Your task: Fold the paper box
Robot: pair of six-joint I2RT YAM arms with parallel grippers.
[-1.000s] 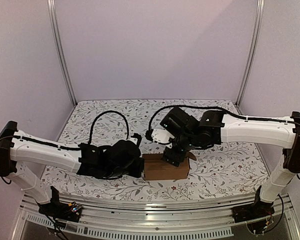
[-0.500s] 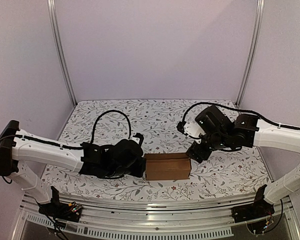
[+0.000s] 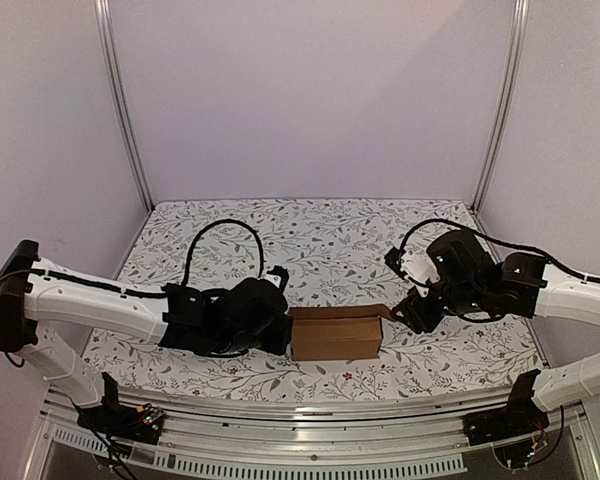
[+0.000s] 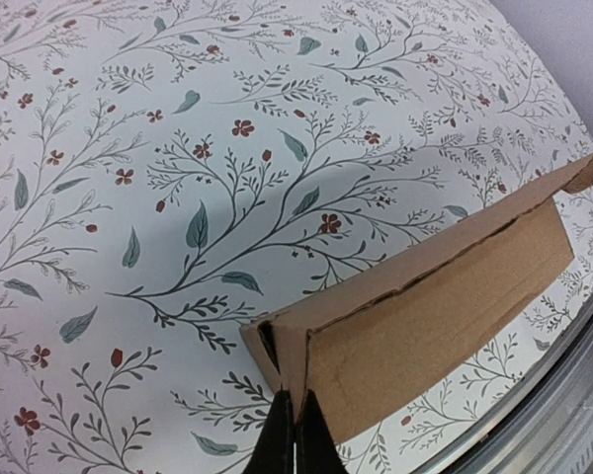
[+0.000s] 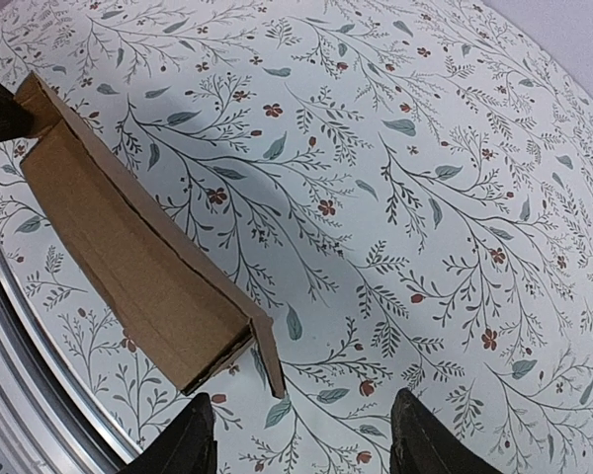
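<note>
The paper box (image 3: 335, 333) lies partly folded on the floral table, between the two arms. My left gripper (image 3: 283, 335) is shut, its tips against the box's left end. In the left wrist view the closed fingertips (image 4: 295, 415) meet the end corner of the box (image 4: 445, 286). My right gripper (image 3: 408, 312) is open and hangs just right of the box, touching nothing. In the right wrist view the box (image 5: 128, 247) lies to the left, and a small end flap (image 5: 269, 351) sticks out ahead of the right gripper (image 5: 301, 420).
The metal rail (image 3: 310, 410) runs along the table's near edge, close in front of the box. Frame posts (image 3: 120, 100) and purple walls close in the back and sides. The floral cloth (image 3: 320, 240) stretches behind the box.
My right arm has drawn back from above the box to its right side, and its jaws have narrowed somewhat. The left arm and the box have stayed in place.
</note>
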